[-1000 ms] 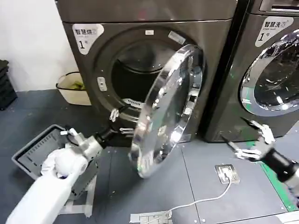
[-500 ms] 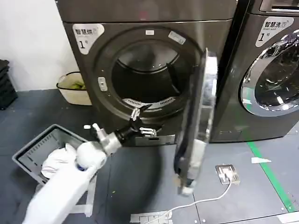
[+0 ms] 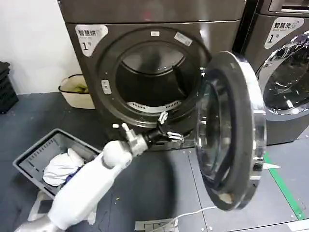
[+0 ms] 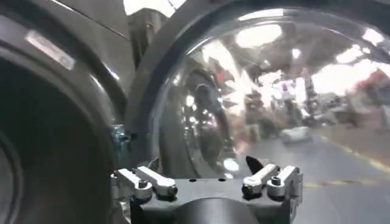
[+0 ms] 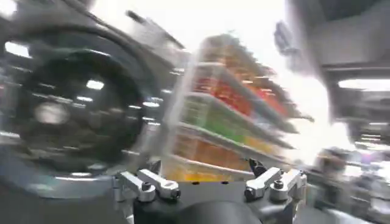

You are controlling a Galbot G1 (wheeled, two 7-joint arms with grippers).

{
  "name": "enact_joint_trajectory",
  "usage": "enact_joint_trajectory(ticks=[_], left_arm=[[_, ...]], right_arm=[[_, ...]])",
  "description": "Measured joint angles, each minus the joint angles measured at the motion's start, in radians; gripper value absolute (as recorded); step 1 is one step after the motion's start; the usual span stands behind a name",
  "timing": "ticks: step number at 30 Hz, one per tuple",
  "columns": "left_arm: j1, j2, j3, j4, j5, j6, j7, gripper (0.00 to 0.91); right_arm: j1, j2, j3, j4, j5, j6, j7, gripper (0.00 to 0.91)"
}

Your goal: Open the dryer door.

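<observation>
1. Chrome-rimmed dryer door (image 3: 231,133) is now seen swung well past edge-on, hinged at the right of the opening, w/ its inner glass bowl turned toward the camera; half a sec earlier it was seen nearly edge-on, and a sec earlier it was only partly swung out across the opening.
2. Drum opening (image 3: 153,77) is now fully exposed; nothing is left across it.
3. Left hand (image 3: 170,135) is held low at the front of the dryer, just below the opening's lower rim and beside the door's inner face; no contact w/ the door can be made out. It has been carried rightward w/ the door over the last sec.
4. In the left wrist view the left hand's fingers (image 4: 144,182) are spread apart w/ nothing between them, the door glass (image 4: 268,91) ahead.
5. Right hand (image 5: 207,185) is seen w/ fingers apart, empty, pointed at shelving in the room; it was near the neighbouring washer (image 3: 285,72) a sec ago.
6. Judgement: task is not yet done; door is still being swung open. Left arm still has to go on rightward, pushing the door's inner side further open.
7. Laundry basket (image 3: 36,159) sits on the floor, well apart.
</observation>
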Motion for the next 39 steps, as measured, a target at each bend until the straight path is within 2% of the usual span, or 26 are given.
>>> enact_joint_trajectory(ticks=[3, 11, 17, 39], left_arm=[[-0.029, -0.025, 0.03, 0.024, 0.002, 0.0, -0.01, 0.907], [-0.107, -0.083, 0.109, 0.093, 0.008, -0.005, -0.026, 0.907], [-0.164, -0.13, 0.158, 0.153, -0.006, -0.009, -0.031, 0.907], [-0.305, -0.316, 0.247, 0.371, -0.023, -0.011, -0.045, 0.907]], right_arm=[[0.005, 0.008, 0.044, -0.033, -0.029, -0.053, 0.063, 0.907], [-0.001, -0.019, 0.18, -0.12, -0.087, -0.145, 0.15, 0.907], [-0.003, -0.033, 0.26, -0.175, -0.141, -0.155, 0.18, 0.907], [0.008, -0.011, 0.321, -0.173, -0.138, -0.148, 0.178, 0.907]])
